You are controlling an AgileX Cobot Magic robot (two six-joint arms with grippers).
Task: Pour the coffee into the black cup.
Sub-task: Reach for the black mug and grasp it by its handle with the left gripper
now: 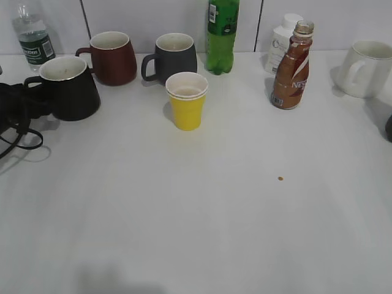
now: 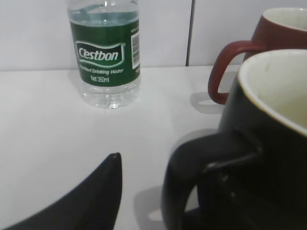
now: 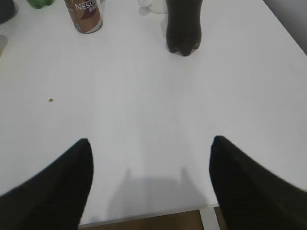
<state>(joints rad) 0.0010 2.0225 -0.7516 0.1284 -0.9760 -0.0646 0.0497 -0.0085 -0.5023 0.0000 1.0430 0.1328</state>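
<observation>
Coffee bottle (image 1: 292, 66) uncapped, right jaws wide open, empty, left jaws' state unclear beside black cup (image 2: 254, 158).

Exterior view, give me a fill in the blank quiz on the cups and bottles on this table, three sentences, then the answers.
1. The paper cup standing in front of the grey mug is ____ in colour.
2. The coffee bottle stands upright with its cap ____.
3. The black cup stands at the ____ edge of the table, beside the dark red mug.

Missing words: yellow; off; left
</observation>
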